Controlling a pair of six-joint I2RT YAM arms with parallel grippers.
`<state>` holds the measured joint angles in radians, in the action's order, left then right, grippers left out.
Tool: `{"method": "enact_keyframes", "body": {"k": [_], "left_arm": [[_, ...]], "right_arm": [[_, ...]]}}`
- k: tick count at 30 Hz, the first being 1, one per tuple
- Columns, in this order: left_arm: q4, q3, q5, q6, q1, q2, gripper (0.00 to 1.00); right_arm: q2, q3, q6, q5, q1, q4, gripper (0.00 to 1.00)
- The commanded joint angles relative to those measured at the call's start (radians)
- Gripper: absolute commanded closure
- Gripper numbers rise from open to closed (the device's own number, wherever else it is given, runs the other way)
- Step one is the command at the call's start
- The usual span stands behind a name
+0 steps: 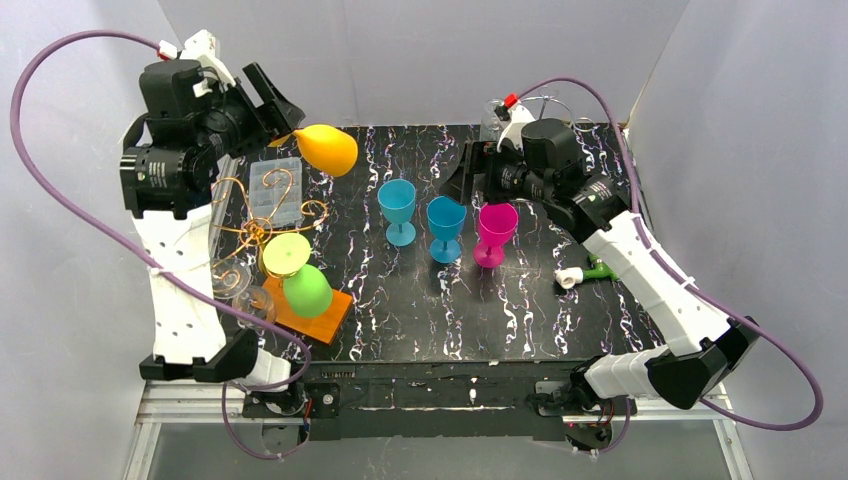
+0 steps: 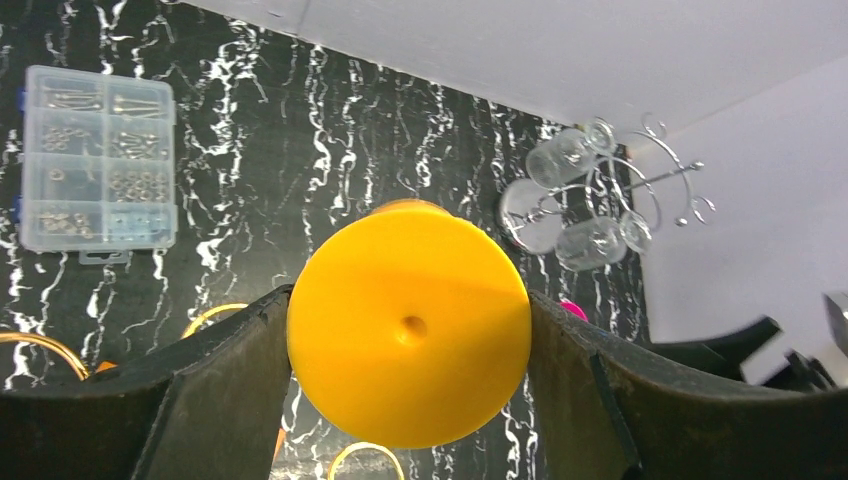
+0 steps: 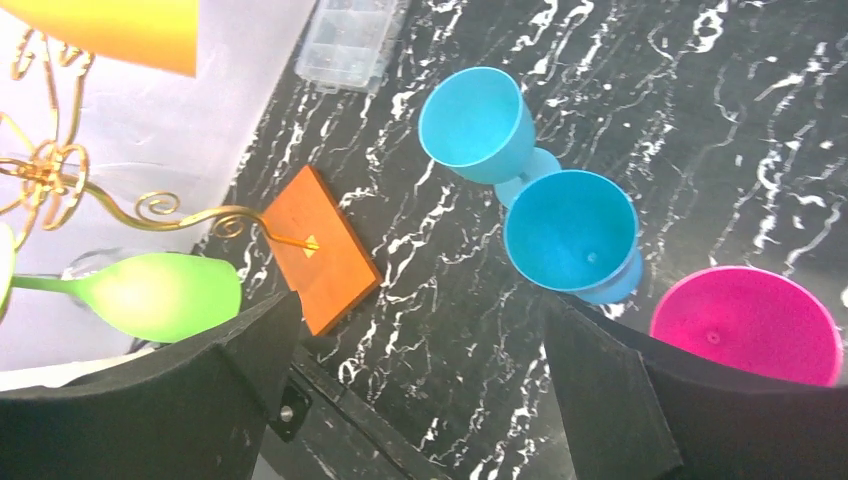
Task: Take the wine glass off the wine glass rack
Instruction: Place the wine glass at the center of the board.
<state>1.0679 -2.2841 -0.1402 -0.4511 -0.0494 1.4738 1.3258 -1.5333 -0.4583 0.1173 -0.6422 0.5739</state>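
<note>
while the left gripper [image 2: 410, 340] clamps its foot, the yellow wine glass [image 1: 330, 148] hangs sideways.

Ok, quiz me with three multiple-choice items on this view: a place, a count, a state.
1. The green glass is: A hanging on the gold rack; B on a shelf; C in a sink.
2. Coloured glasses standing on the table: A two; B three; C four.
3. The left tool is: A open; B shut on the orange glass; C out of view.
Key: A, it hangs upside down from the wire; B, left blue glass, middle blue glass, pink glass; B, its foot is clamped between the fingers.
</note>
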Motion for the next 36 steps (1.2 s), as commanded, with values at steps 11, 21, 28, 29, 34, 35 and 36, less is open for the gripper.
{"method": "enact_keyframes", "body": {"k": [11, 21, 28, 29, 34, 35, 36], "left_arm": [[-0.176, 0.212, -0.358, -0.228, -0.001, -0.182, 0.38], [-0.346, 0.336, -0.509, -0.387, 0.0, -0.208, 0.38], [-0.457, 0.426, -0.573, -0.47, 0.0, -0.231, 0.38], [-0.485, 0.451, -0.58, -0.485, 0.0, -0.24, 0.38], [-0.551, 0.53, -0.609, -0.523, 0.0, -0.267, 0.37], [-0.565, 0.551, -0.617, -0.531, -0.001, -0.272, 0.37], [-0.575, 0.562, -0.619, -0.533, -0.004, -0.277, 0.36]], "right_arm": [[-0.053, 0.222, -0.356, 0.246, -0.004, -0.7, 0.02], [-0.07, 0.328, -0.611, 0.284, -0.003, -1.047, 0.04], [-0.033, 0.342, -0.729, 0.317, -0.002, -1.173, 0.29], [-0.027, 0.341, -0.743, 0.323, -0.002, -1.189, 0.33], [-0.026, 0.337, -0.78, 0.321, -0.002, -1.206, 0.55], [-0.029, 0.336, -0.779, 0.321, -0.002, -1.196, 0.61], [-0.031, 0.334, -0.778, 0.323, -0.002, -1.185, 0.68]]}}
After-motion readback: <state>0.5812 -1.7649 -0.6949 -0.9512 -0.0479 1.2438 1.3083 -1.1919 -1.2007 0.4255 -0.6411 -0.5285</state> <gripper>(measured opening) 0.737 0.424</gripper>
